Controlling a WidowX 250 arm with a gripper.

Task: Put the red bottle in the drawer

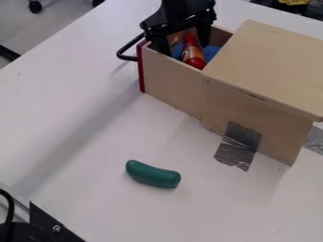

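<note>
One red bottle in one open drawer

One claw hangs at the drawer, its two fingers apart, the bottle between them. One green toy vegetable lies on the table, near one wooden box.

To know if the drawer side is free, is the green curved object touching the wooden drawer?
Apart. The camera view shows white tabletop between the green object and the wooden drawer.

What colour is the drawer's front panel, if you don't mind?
The front panel is dark red, best seen in the camera view.
</note>
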